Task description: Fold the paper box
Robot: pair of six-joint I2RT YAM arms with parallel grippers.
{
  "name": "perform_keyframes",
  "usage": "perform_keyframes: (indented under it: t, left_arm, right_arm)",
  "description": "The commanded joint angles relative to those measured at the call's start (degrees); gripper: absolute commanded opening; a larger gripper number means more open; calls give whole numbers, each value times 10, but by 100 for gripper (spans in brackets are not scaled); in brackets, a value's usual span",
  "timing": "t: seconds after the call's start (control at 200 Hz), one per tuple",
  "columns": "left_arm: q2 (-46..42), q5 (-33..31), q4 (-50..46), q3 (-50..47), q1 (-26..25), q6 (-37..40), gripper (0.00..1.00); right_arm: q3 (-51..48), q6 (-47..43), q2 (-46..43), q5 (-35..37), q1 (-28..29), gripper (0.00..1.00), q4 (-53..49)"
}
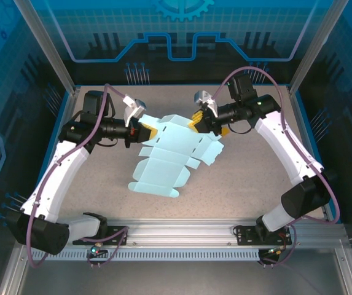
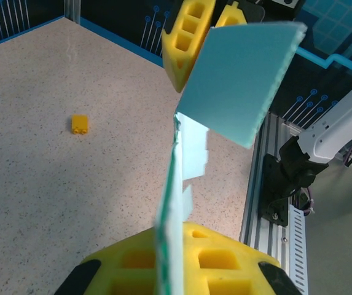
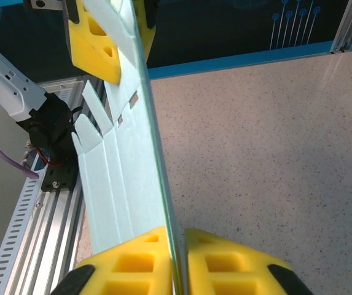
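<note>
Desk [image 1: 255, 178]: speckled top, aluminium rail [image 1: 182, 232] along the near edge.

Paper box [image 1: 163, 163]: light teal die-cut sheet, unfolded, over the middle of the desk, strung between my two arms. Top edge sits at finger height and the jagged flaps trail toward the rail. Can't tell if the lowest flap touches the desk. On my left wrist camera most of the sheet is edge-on, with one panel at the far end angled out of plane.

Left fingers [image 1: 146, 131]: pinched narrow on the sheet's left edge.

Right fingers [image 1: 195, 125]: pinched narrow on its right edge, card sandwiched between the pads.

Small yellow block [image 2: 80, 124]: on the desk, well apart from the sheet.
</note>
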Motion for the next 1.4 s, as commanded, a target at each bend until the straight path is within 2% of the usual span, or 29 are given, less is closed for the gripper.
perform_keyframes:
  t: [0.0, 0.19, 0.33, 0.51, 0.735, 0.83, 1.041, 1.151, 1.281, 1.391]
  left_arm:
    - [0, 17, 22, -3, 3, -29, 0]
    - [-3, -24, 36, -2, 3, -129, 0]
    - [-3, -32, 53, -10, 3, -178, 0]
    - [22, -30, 49, 5, 6, -211, 0]
    - [42, -13, 50, 15, 16, -235, 0]
    - [46, -12, 49, 15, 18, -236, 0]
    - [53, -15, 48, 15, 23, -239, 0]
    - [57, -15, 46, 17, 24, -241, 0]
    - [57, -16, 40, 17, 25, -229, 0]
    - [56, -16, 46, 13, 25, -227, 0]
  right_arm:
    - [-19, 23, -28, 30, 4, 10, 25]
    - [-125, 89, -111, 201, 31, 8, 162]
    - [-193, 106, -158, 359, 96, 6, 240]
    - [-252, 100, -175, 556, 179, 6, 312]
    - [-319, 46, -182, 691, 239, 6, 407]
    - [-340, 30, -181, 713, 248, 8, 434]
    - [-375, 30, -197, 711, 248, 5, 470]
    - [-385, 48, -214, 658, 238, 5, 465]
    - [-365, 84, -223, 575, 209, 5, 411]
    - [-362, 112, -224, 548, 199, 5, 396]
